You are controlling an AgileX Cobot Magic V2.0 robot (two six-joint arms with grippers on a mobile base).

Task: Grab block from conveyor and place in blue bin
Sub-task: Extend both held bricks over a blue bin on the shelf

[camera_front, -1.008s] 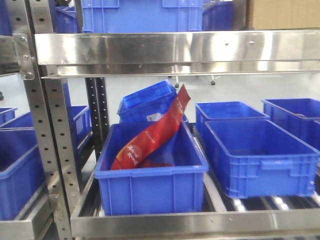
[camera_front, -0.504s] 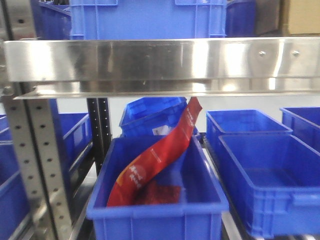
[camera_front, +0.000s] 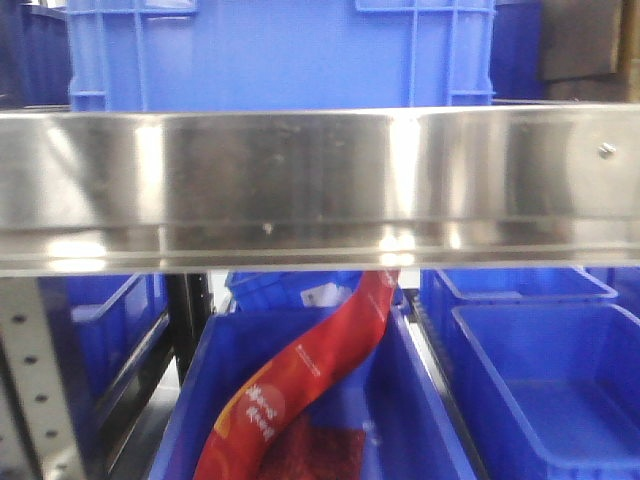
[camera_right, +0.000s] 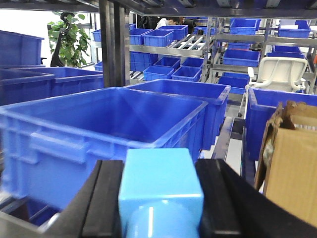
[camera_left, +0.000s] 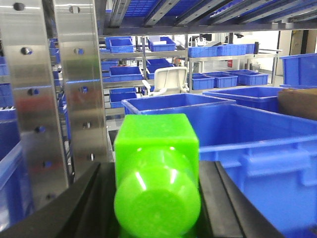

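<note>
A bright green block (camera_left: 156, 198) fills the middle of the left wrist view, and my left gripper (camera_left: 155, 166) is shut on it between black fingers (camera_left: 94, 193). A light blue block (camera_right: 161, 186) sits in my right gripper (camera_right: 158, 163), which is shut on it. A large blue bin stands just ahead of both grippers: on the left arm's right and on the right arm's left. The conveyor is out of view.
A wide steel shelf rail (camera_front: 320, 180) crosses the front view, with a blue bin (camera_front: 280, 50) above it. Below, a blue bin (camera_front: 405, 400) holds a red packet (camera_front: 310, 370). A steel upright (camera_left: 29, 99) stands on the left, and a cardboard box (camera_right: 292, 158) on the right.
In the front view the shelf rail has grown larger and dropped lower in the frame. The bins below have slid down and partly out of view.
</note>
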